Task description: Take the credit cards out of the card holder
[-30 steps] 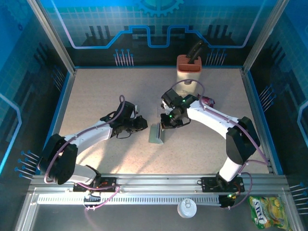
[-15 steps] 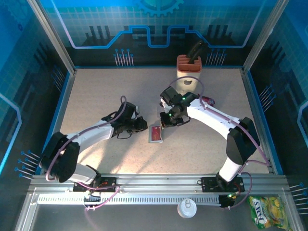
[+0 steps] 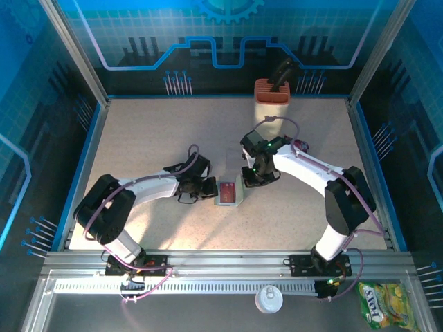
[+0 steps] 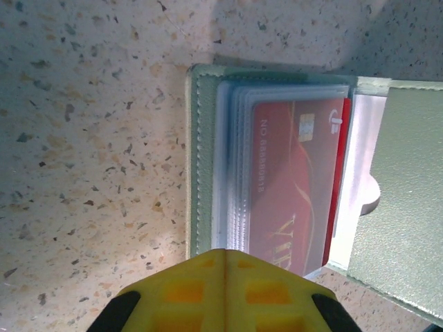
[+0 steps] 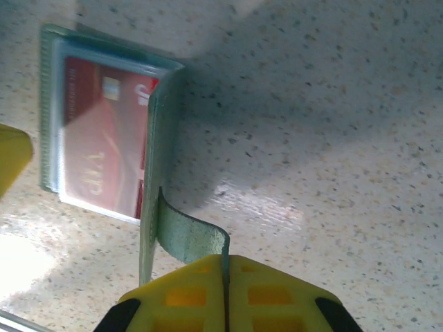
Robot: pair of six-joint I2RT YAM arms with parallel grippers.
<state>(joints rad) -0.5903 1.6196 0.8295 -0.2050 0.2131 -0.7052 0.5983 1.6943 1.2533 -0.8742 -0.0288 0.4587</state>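
Card holder [image 3: 236, 201] lies open on the table [image 3: 152, 138], approx mid-table, between the two grippers — L gripper [image 3: 210, 189] just at its left edge, R gripper [image 3: 248, 181] at its right edge. One panel lies flat, facing up w/ a stack of clear sleeves [image 4: 232, 159]. Red card [image 3: 225, 189] sits inside the top sleeve, not out yet. A second red edge shows just behind it on the spine side in the L wrist view; can't tell if that's another card

L wrist view: L gripper [image 4: 225, 266] has its yellow fingers pressed together, no gap, tips at the near edge of the card holder [image 4: 201, 159] by the sleeves. Can't tell whether they pinch anything. Red card [image 4: 291, 194] shows a chip + gold print under the plastic

R wrist view: R gripper [image 5: 225, 270] is clenched on the holder's green closure tab [image 5: 187, 238], which curls up into the seam btw the fingers. The other panel [image 5: 156, 138] stands on edge, roughly upright, right beside the flat panel w/ the red card [image 5: 97, 145]

Elsewhere — orange-and-cream block [image 3: 271, 93] at the far edge of the table, well apart from the holder; dark-red snack packet [image 3: 300, 146] peeks out beside the R arm
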